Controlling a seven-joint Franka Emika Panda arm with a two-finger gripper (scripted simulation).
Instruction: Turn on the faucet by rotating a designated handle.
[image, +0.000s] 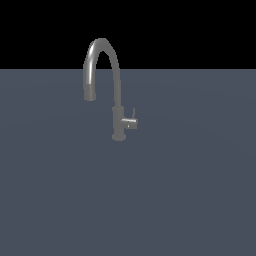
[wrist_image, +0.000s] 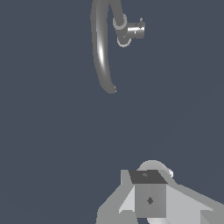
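One faucet: a tall dark grey gooseneck faucet (image: 118, 95) stands alone on the flat blue-grey floor (image: 190, 200), upright on its small round base, a little above the middle of the exterior view.
Spout: it rises from the slim body, arches over at 12 o'clock and comes down toward 9 o'clock, ending in an open mouth that hangs well above the floor.
Handle: the handle (image: 131, 123), a short grey stub, sticks out sideways from the low part of the body toward 3 o'clock in the exterior view, on the side away from the spout mouth; a thin lever pin stands up from it toward 12 o'clock.
Handle from my wrist: I see the same handle (wrist_image: 136, 30) as a bright little cylinder beside the faucet (wrist_image: 101, 48) body, with the curved spout sweeping away from it.
My pincer: my gripper (wrist_image: 148, 197) shows only in the wrist view, as a pale grey body with one dark-topped square block in front; I cannot tell whether it is wide or narrow, since the fingertips are not separately visible.
Gap: my pincer is well apart from the faucet, touching nothing, with bare floor between us.
Arm in the exterior view: none of me shows there.
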